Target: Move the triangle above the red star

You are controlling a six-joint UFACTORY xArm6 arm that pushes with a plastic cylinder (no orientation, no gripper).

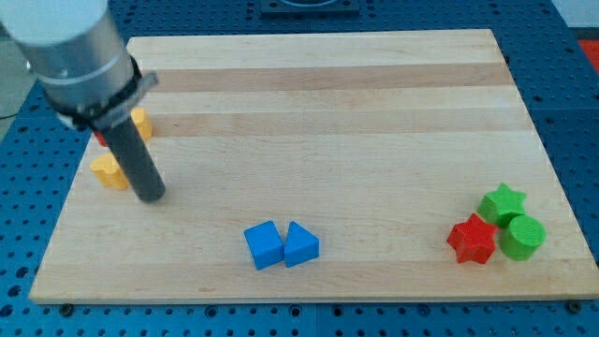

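Camera view shows a pale wooden board [318,103] on a blue perforated table [571,140]. The arm has no jaws, only a dark rod whose tip [150,197] rests at the view's left, just beside a yellow block [109,172]; another yellow block [140,123] and a sliver of red sit behind the rod. The blue triangle block [300,244] lies near the bottom centre, touching a blue cube [264,244]. Well apart, at the view's right, the red star block [471,240] touches a green star block [503,203] and a green cylinder [521,237].

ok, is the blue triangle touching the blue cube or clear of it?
Touching. The blue triangle sits flush against the blue cube, no board visible between them. My tip is far off toward the view's left.
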